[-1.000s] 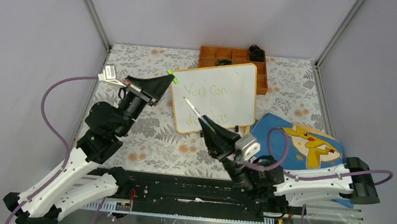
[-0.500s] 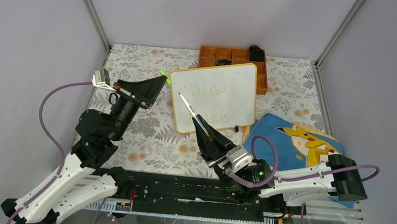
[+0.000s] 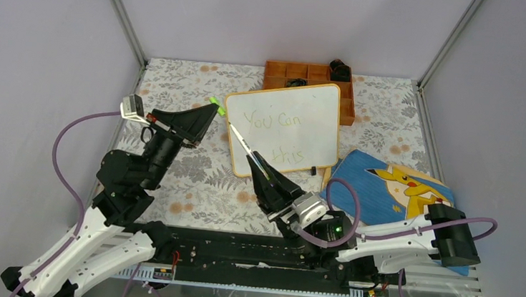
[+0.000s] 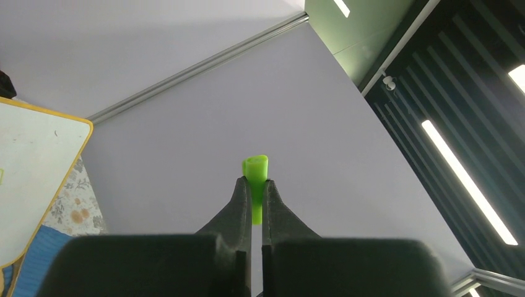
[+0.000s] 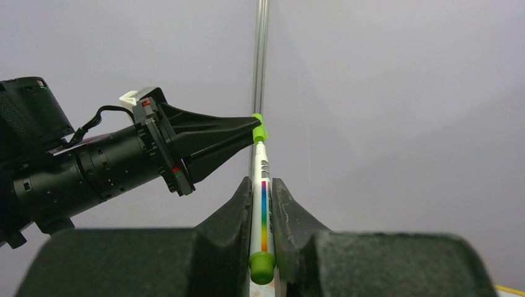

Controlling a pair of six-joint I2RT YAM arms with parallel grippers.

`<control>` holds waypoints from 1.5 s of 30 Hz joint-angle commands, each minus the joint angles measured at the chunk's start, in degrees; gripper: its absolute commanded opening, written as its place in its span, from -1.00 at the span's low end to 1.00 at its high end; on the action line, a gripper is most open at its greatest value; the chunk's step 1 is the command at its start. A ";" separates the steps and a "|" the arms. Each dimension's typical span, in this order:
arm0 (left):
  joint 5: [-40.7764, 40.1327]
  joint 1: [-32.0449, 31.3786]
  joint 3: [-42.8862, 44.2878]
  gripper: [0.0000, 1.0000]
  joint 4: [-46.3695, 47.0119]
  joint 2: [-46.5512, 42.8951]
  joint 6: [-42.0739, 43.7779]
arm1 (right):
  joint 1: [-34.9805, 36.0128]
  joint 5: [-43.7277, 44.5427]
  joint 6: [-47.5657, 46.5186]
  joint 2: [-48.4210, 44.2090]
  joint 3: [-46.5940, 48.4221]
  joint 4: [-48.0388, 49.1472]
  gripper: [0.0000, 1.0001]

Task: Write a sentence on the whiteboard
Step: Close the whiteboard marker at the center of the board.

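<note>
Whiteboard [image 3: 299,112] with a thin orange-yellow frame lies on the flower-patterned counter [image 3: 179,84], near the middle and turned slightly askew. Its far edge meets an orange tray [image 3: 303,72] with small compartments at the back of the counter. Its near right corner sits just beside a blue cartoon-print cloth [image 3: 385,191].

Written on the whiteboard in faint light green is the sentence [image 3: 277,120]. "You can" fills the top line. Only "this" can be read on the line below, because the right hand covers the start of that line.

The left hand [image 3: 212,107] reaches in from the left and hangs above the counter, just beside the whiteboard's far left corner. Its fingers are pressed together on a small bright green cap [image 3: 215,104]. In the left wrist view the cap [image 4: 255,176] sticks out past the fingertips of the left hand [image 4: 255,185], with a corner of the whiteboard [image 4: 31,167] at the left edge.

The right hand [image 3: 253,160] comes up from the near side, over the whiteboard's near left part. It pinches a slim white marker [image 3: 241,139] that points away toward the cap. In the right wrist view the marker [image 5: 262,213], with a rainbow stripe and a green end, is gripped in the right hand [image 5: 262,185]. Its far end is just short of the cap [image 5: 259,130] held in the left hand [image 5: 251,133]. The tip is not inside the cap.
</note>
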 commanded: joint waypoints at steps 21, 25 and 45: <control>2.15 0.30 -1.89 -1.00 4.31 -1.65 -1.73 | 0.34 0.40 -0.52 2.68 4.00 6.67 -1.00; 2.11 0.28 -2.24 -1.00 4.32 -2.04 -1.83 | 0.34 0.65 -0.99 3.13 4.25 7.03 -1.00; 2.53 0.27 -2.68 -1.00 3.88 -2.69 -2.25 | 0.34 2.00 -3.42 4.59 5.23 9.38 -1.00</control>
